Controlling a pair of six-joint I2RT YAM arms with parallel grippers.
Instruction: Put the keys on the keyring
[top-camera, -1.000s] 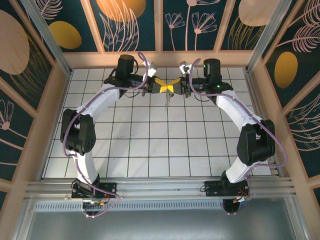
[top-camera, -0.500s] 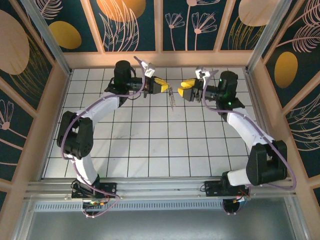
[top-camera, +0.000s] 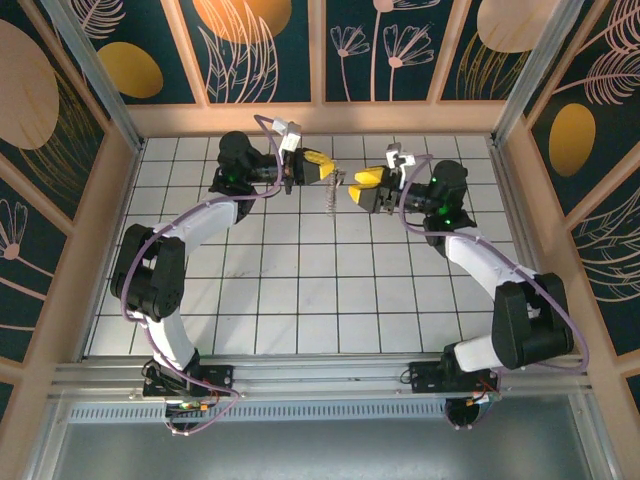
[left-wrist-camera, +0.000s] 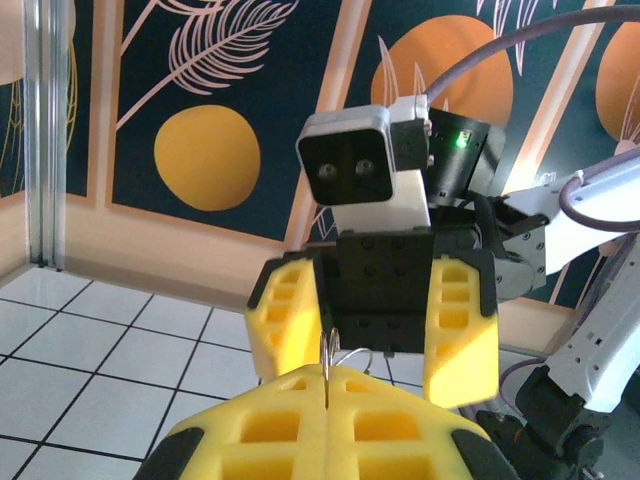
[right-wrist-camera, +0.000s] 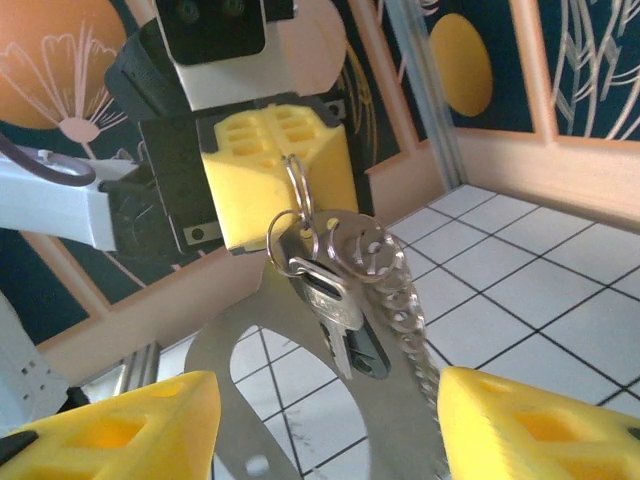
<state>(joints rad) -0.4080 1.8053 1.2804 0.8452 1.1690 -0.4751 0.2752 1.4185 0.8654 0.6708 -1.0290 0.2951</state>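
Note:
My left gripper (top-camera: 328, 172) is shut on the keyring's small metal ring (left-wrist-camera: 327, 358), held in the air over the far tiles. The keyring's tan strap is hidden. In the right wrist view the ring (right-wrist-camera: 296, 190) sticks out of the left gripper's yellow fingers (right-wrist-camera: 275, 165). A silvery key (right-wrist-camera: 333, 298), a dark key (right-wrist-camera: 368, 352) and a chain of metal discs (right-wrist-camera: 398, 295) hang from it. In the top view the bunch of keys (top-camera: 335, 197) dangles between the arms. My right gripper (top-camera: 354, 190) faces it, open (right-wrist-camera: 325, 405), with nothing between its fingers (left-wrist-camera: 285, 322).
Wooden walls with dark floral panels (top-camera: 270, 50) close in the white tiled floor (top-camera: 320, 290) right behind both grippers. Metal rails (top-camera: 110, 100) stand in the back corners.
The grippers were touching one second ago, then drew apart. The right gripper has since swung back toward the hanging keys. The left gripper stays shut on the ring.

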